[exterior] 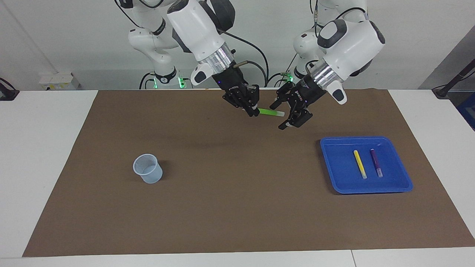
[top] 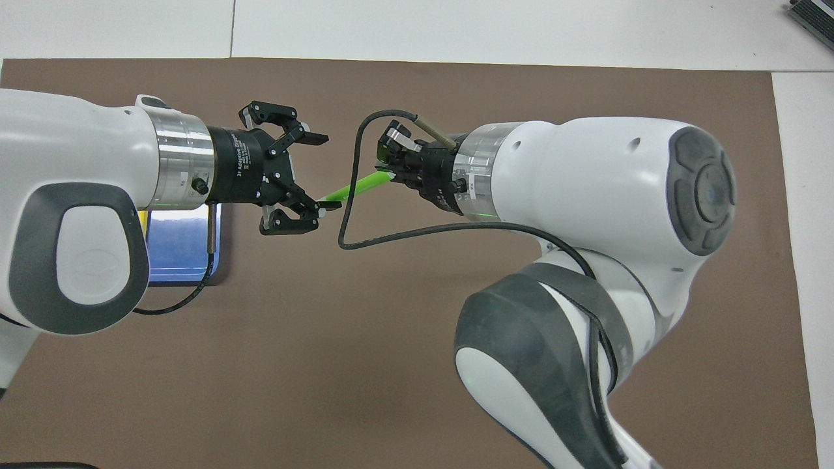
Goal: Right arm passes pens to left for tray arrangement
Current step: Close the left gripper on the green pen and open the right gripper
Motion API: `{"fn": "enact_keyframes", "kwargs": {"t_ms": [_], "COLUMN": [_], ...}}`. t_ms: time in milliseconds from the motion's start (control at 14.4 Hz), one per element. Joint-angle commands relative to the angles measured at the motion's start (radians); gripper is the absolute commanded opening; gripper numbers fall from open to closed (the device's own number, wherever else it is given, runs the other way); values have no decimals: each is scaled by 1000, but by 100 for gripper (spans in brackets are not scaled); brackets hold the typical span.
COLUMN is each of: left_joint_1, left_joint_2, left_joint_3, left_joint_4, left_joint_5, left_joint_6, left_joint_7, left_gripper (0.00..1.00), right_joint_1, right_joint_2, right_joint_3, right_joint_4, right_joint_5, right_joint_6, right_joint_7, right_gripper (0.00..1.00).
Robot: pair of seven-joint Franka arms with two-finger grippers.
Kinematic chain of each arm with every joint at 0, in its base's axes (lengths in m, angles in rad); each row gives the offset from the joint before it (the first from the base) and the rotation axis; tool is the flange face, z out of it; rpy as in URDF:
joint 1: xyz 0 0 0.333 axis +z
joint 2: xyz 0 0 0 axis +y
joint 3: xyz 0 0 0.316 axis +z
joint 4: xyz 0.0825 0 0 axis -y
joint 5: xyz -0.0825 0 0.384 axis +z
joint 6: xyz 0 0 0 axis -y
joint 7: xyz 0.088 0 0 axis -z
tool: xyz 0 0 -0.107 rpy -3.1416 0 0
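Note:
My right gripper (exterior: 254,110) is shut on the green pen (exterior: 270,112) and holds it level above the brown mat, pale end toward my left gripper. My left gripper (exterior: 279,115) is open, and the pen's pale end lies between its fingers, close to one of them. In the overhead view the green pen (top: 357,188) spans from the right gripper (top: 389,172) to the left gripper (top: 324,173). The yellow pen (exterior: 360,164) and the purple pen (exterior: 376,162) lie side by side in the blue tray (exterior: 341,174) at the left arm's end of the table.
A small translucent bluish cup (exterior: 147,168) stands on the brown mat (exterior: 230,193) toward the right arm's end. In the overhead view my left arm covers most of the tray (top: 176,241) and my right arm hides the cup.

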Motion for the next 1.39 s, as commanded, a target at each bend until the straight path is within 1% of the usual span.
{"fn": "enact_keyframes", "kwargs": {"t_ms": [0, 69, 139, 208, 277, 346, 416, 554, 762, 1039, 1108, 1178, 1247, 1316], "left_joint_1": [-19, -19, -19, -19, -19, -19, -19, -17, -19, -3, -3, -2, 9, 27], "left_joint_2": [-53, -53, -53, -53, -53, -52, -50, -52, -55, -69, -75, -88, -110, -134], "left_joint_3": [9, 9, 9, 9, 9, 9, 11, 11, 12, 14, 16, 19, 23, 23], "left_joint_4": [-55, -53, -53, -52, -48, -47, -41, -35, -44, -65, -77, -99, -126, -165], "left_joint_5": [3, 1, 1, 1, 3, 1, 1, 3, 3, 3, 3, 3, 3, 1], "left_joint_6": [20, 12, 8, 8, 8, 4, -6, -28, -28, -40, -40, -39, -37, -37], "left_joint_7": [3, 3, 3, 3, 5, 5, 3, 9, 25, 92, 118, 149, 207, 298], "left_gripper": [84, 84, 80, 67, 40, 18, 0, 0, 0, 0, 0, 0, 0, 0], "right_joint_1": [-14, -14, -14, -14, -14, -15, -15, -15, -17, -18, -21, -26, -26, -27], "right_joint_2": [-16, -16, -16, -16, -16, -16, -16, -16, -16, -16, -14, -16, -16, -16], "right_joint_3": [6, 6, 6, 6, 6, 6, 6, 6, 6, 6, 6, 6, 6, 6], "right_joint_4": [-27, -27, -27, -27, -27, -27, -27, -27, -27, -27, -27, -27, -27, -25], "right_joint_5": [3, 3, 3, 3, 3, 3, 3, 3, 3, 6, 6, 6, 6, 6], "right_joint_6": [28, 28, 28, 28, 28, 28, 28, 28, 28, 23, 17, 10, 6, 3], "right_joint_7": [-23, -23, -23, -23, -23, -23, -23, -23, -23, -21, -21, -21, -23, -35], "right_gripper": [0, 0, 0, 0, 0, 0, 0, 0, 0, 0, 13, 51, 98, 100]}}
